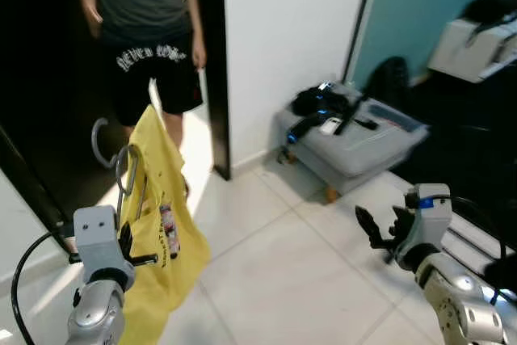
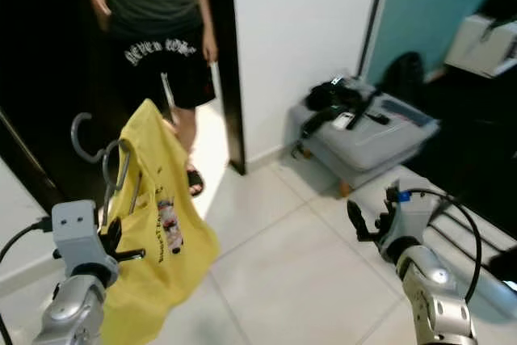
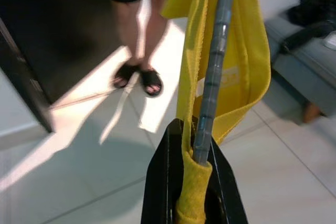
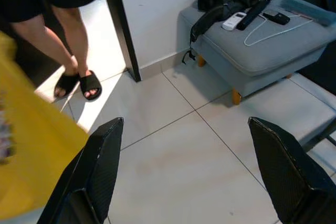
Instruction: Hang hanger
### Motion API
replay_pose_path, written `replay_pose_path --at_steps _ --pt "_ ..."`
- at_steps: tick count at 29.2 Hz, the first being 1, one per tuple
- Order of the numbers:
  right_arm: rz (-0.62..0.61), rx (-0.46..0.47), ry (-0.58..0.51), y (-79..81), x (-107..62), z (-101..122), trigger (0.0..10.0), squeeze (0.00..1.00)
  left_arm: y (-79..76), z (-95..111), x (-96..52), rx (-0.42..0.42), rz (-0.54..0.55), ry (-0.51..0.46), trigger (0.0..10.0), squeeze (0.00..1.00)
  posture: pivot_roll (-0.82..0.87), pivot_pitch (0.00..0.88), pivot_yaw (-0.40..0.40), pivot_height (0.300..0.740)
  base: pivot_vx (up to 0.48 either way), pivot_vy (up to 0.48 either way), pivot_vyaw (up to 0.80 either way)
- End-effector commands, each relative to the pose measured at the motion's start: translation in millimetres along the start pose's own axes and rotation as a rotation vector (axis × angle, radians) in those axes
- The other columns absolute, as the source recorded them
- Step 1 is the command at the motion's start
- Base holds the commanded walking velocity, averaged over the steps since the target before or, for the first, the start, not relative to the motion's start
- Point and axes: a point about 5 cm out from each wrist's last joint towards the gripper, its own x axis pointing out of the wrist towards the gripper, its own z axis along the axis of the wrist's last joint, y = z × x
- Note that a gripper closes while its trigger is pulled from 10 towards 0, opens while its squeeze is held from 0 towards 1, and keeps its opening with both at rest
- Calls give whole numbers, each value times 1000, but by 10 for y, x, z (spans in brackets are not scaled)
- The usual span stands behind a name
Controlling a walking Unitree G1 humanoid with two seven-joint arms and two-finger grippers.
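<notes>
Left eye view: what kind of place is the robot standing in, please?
Probably a room in a home, perhaps a bedroom or dressing area. It has a pale tiled floor, a grey padded ottoman on wooden legs and a white wall panel. The left gripper holds a yellow shirt on a hanger.
</notes>
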Motion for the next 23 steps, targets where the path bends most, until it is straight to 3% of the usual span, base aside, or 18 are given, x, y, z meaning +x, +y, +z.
replay_pose_path --at_steps 1,5,23 --pt "17 -11 30 9 13 -23 10000 0 -9 66 13 -15 7 -39 10000 0 -51 0 -79 740 0 0 -800" --pt "33 -16 41 5 42 -2 10000 0 -34 68 16 -30 0 -36 10000 0 -42 0 -91 740 0 0 -800" --pt "-14 85 -3 -38 33 -12 10000 0 -120 40 92 34 -124 -10 10000 0 -68 0 -12 740 0 0 -800"
